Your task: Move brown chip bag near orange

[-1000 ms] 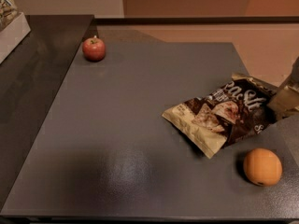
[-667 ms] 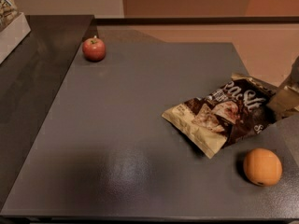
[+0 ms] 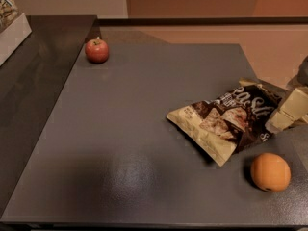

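Observation:
The brown chip bag (image 3: 226,121) lies flat on the grey table (image 3: 144,129) at the right, its tan end pointing to the front left. The orange (image 3: 270,172) sits on the table just in front of and to the right of the bag, a short gap apart. My gripper (image 3: 290,110) comes in from the right edge and is at the bag's right end, low over the table, partly cut off by the frame.
A red apple (image 3: 96,50) with a stem stands at the table's far left corner. A darker counter (image 3: 33,81) adjoins the table on the left, with a white box (image 3: 10,30) at its far end. The table's right edge runs just behind the gripper.

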Available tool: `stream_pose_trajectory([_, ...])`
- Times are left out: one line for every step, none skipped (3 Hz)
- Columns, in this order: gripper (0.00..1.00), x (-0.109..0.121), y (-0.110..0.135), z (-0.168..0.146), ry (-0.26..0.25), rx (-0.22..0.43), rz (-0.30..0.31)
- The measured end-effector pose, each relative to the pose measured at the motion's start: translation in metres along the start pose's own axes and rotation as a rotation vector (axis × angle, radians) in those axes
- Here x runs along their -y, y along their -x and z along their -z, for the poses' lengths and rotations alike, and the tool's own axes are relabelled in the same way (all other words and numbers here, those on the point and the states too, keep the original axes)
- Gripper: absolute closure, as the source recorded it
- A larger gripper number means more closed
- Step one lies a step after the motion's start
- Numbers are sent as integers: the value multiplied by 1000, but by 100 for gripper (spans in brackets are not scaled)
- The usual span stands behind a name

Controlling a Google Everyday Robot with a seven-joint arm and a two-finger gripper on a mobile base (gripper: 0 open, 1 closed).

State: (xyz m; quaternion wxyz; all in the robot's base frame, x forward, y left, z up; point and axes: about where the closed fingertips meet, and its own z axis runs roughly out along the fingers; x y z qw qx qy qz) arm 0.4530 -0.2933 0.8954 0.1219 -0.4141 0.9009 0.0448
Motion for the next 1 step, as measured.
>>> stream_pose_trajectory([0,0,0,0,0,0,0])
